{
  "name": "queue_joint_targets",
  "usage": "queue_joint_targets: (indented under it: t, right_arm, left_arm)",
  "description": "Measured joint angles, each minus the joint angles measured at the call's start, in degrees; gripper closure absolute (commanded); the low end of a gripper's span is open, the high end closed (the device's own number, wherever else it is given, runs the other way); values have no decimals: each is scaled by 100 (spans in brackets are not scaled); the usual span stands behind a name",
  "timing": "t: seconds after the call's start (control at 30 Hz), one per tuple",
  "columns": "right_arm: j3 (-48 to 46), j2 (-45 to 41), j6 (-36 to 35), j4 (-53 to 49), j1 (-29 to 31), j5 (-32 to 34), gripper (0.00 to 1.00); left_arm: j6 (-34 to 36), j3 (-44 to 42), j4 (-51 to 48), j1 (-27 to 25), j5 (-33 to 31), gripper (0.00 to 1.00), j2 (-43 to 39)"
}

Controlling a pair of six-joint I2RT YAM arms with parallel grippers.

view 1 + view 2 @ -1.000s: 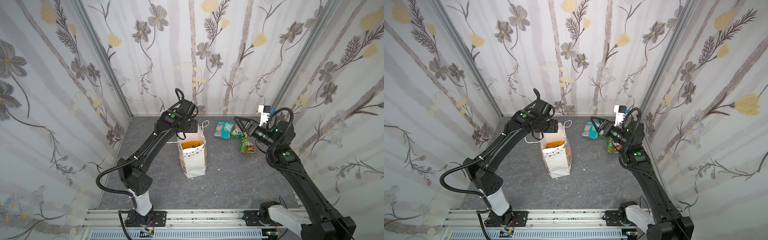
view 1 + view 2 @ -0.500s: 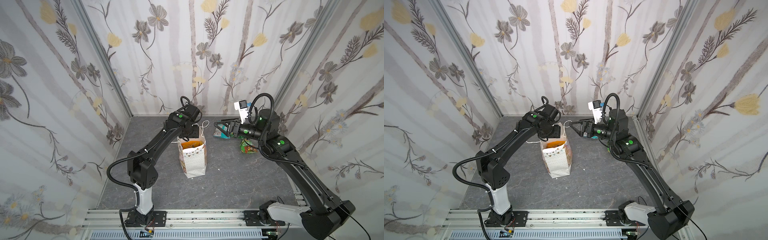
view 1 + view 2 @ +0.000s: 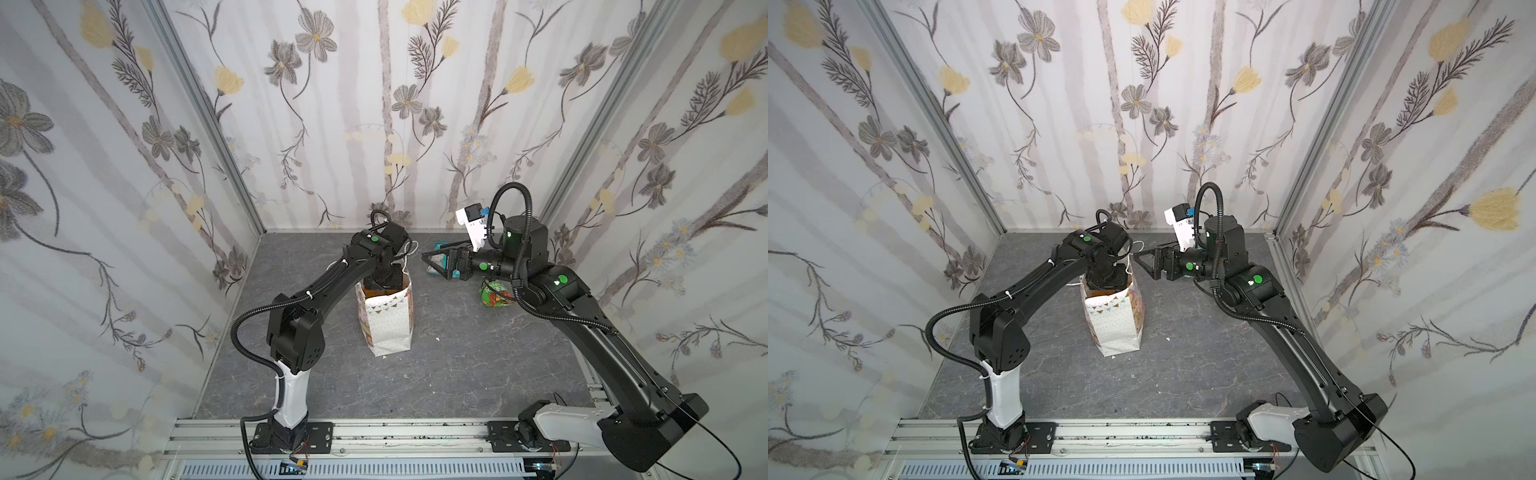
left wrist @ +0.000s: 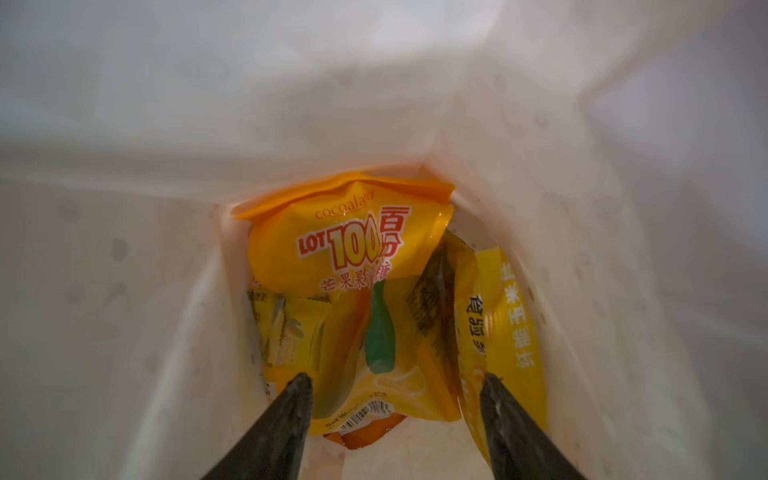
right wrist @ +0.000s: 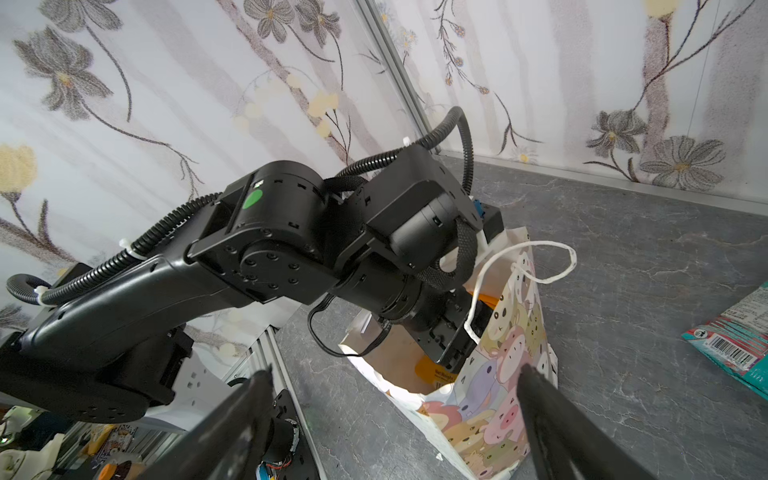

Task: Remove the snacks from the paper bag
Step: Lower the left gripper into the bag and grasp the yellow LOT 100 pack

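The grey marbled tabletop [image 3: 457, 374] bears the upright paper bag [image 3: 388, 324], a teal packet [image 5: 739, 336] and a green packet [image 3: 494, 293].

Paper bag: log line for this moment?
left pincer: open, inside paper bag over orange-yellow packet | right pincer: open, empty | teal packet, green packet: on table

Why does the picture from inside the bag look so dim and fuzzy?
Left wrist view: the paper bag walls filter the light, so it is dim and warm; near walls blur, the orange-yellow packet reads sharp. Both top views: evenly lit, crisp.
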Motion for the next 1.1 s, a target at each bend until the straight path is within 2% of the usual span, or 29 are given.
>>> queue_joint_targets:
  t: [0.7,0.9,0.97,1.1]
  right_arm:
    - [0,7,-35,-166,96,17,8]
    - [4,7,-33,-166,142,20,8]
    - [4,7,-13,-166,153,20,8]
    - [15,4,4,-166,177,26,8]
  left_arm:
    - [-339,-1266,682,-157,133,14,190]
    - [-339,-1578,1016,-157,199,13,254]
    - [-339,-1668,1132,-157,208,14,267]
    - [-341,-1788,1303,-155,221,32,295]
